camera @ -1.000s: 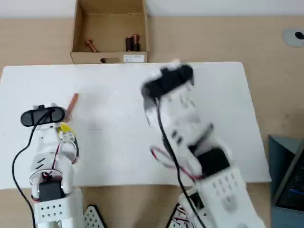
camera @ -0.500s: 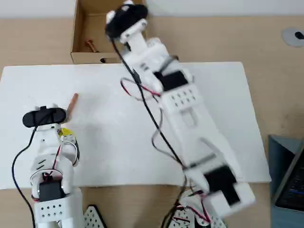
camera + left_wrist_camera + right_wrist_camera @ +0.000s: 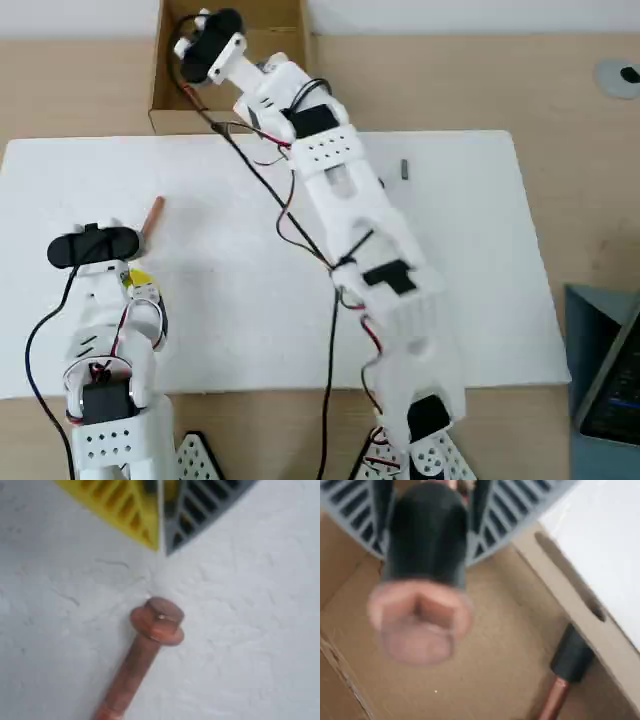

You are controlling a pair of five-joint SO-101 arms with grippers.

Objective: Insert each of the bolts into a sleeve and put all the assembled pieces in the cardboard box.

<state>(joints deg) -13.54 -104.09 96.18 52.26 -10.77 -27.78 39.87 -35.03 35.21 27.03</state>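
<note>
My right gripper [image 3: 427, 515] is shut on a black sleeve [image 3: 425, 540] with a copper bolt head [image 3: 420, 622] sticking out of it. It hangs inside the cardboard box [image 3: 580, 615]. An assembled piece [image 3: 570, 662] lies on the box floor below. In the high view the right arm reaches across the white mat [image 3: 250, 300] into the box [image 3: 160, 75], where a copper bolt end [image 3: 190, 96] shows. A loose copper bolt [image 3: 150, 640] [image 3: 152, 218] lies on the mat just in front of my left gripper [image 3: 161, 542], whose yellow and grey fingers are shut on nothing.
A small dark piece [image 3: 405, 168] lies on the mat near its far edge, right of the right arm. The right arm's cable trails over the mat's middle. A laptop [image 3: 605, 370] sits off the mat at the right edge.
The right arm swung from above the middle of the mat up and left into the cardboard box, carrying the sleeved bolt. The left arm and the loose bolt stayed put.
</note>
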